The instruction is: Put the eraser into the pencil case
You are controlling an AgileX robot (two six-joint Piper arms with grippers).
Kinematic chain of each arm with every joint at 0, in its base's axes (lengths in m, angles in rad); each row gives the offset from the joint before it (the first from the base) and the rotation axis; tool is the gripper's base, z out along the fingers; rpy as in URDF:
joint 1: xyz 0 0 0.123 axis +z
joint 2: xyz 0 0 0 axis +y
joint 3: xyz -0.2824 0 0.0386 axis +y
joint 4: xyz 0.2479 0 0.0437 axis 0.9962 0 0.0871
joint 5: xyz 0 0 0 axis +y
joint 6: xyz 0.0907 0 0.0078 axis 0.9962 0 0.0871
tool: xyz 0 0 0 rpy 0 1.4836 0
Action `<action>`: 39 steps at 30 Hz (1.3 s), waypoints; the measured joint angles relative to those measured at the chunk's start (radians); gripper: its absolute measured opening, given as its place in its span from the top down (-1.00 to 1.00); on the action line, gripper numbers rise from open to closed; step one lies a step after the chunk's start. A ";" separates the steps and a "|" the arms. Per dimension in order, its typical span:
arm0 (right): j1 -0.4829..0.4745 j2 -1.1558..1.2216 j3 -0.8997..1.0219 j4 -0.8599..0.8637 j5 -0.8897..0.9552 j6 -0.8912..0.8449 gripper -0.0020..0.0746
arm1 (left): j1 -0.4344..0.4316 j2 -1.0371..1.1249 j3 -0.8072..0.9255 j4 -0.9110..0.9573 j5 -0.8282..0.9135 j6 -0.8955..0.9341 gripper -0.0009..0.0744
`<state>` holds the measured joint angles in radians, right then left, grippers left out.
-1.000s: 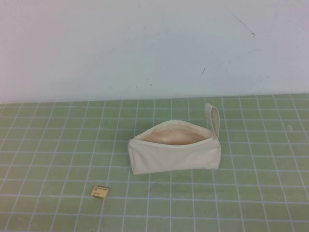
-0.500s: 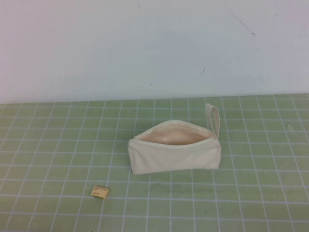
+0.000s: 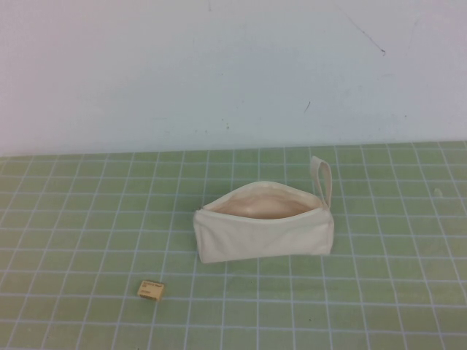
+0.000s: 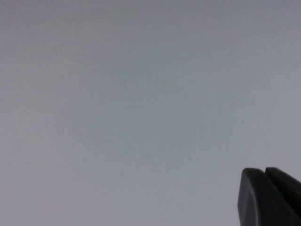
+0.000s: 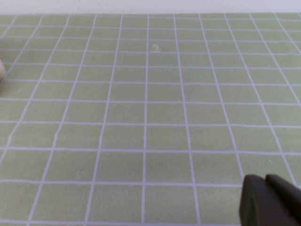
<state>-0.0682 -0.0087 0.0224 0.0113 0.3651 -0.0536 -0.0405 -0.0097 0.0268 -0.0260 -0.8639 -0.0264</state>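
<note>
The cream-white pencil case [image 3: 263, 232] lies on the green grid mat with its zip open, pinkish lining showing and the loop strap at its right end. The small tan-yellow eraser [image 3: 151, 290] lies flat on the mat in front of it and to the left, apart from it. Neither arm shows in the high view. My left gripper [image 4: 264, 172] shows only as dark fingertips pressed together against a blank grey wall. My right gripper [image 5: 265, 178] shows as dark fingertips pressed together above bare mat, holding nothing. A sliver of the pencil case [image 5: 2, 70] shows at the right wrist view's edge.
The green mat [image 3: 379, 292] with white grid lines covers the table up to a pale wall [image 3: 233, 73] at the back. Nothing else lies on it.
</note>
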 joint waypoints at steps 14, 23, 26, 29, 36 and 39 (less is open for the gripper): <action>0.000 0.000 0.000 0.000 0.000 0.000 0.95 | 0.000 0.124 -0.530 -0.106 0.789 0.150 0.98; 0.000 0.000 0.000 0.002 0.000 0.000 0.95 | 0.000 0.593 -0.782 -0.117 1.479 0.150 0.98; 0.000 0.000 0.000 0.002 0.000 0.000 0.95 | 0.000 0.754 -0.782 -0.168 1.547 0.185 0.98; 0.000 0.000 0.000 0.002 0.000 0.000 0.95 | 0.000 0.896 -0.791 -0.260 1.574 0.281 0.98; 0.000 0.000 0.000 0.002 0.000 0.000 0.95 | -0.017 1.198 -0.883 -0.435 1.570 0.425 0.98; 0.000 0.000 0.000 0.002 0.000 0.000 0.95 | -0.075 1.313 -0.934 -0.419 1.564 0.426 0.98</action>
<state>-0.0682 -0.0087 0.0224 0.0132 0.3651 -0.0536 -0.1154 1.3032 -0.9072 -0.4455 0.7003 0.3994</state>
